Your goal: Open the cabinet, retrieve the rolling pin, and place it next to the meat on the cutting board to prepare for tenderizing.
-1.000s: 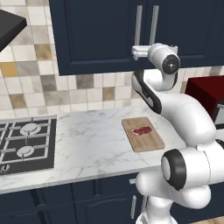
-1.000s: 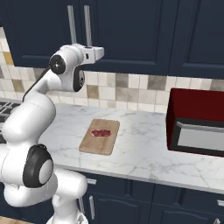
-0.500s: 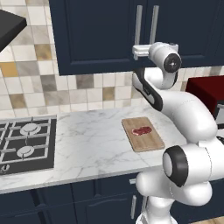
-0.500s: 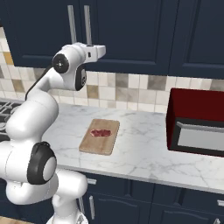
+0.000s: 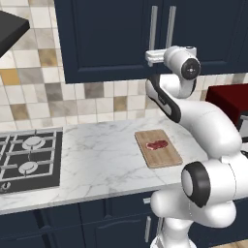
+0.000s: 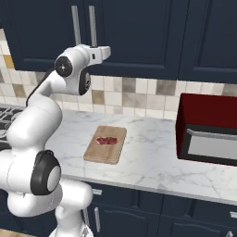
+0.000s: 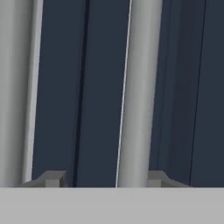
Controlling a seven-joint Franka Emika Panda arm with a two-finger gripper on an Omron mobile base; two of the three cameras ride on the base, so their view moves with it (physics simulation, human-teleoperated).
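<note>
My pincer [image 7: 103, 178] is up at the cabinet [image 5: 106, 34], tips set either side of one silver bar handle [image 7: 136, 92] with a gap left, so I want the bar centred before I clamp, then a pull straight out from the door. I can't tell which door's handle this is. The rolling pin is hidden behind shut doors, while the meat [image 6: 106, 140] waits on the cutting board [image 6: 98, 155].
</note>
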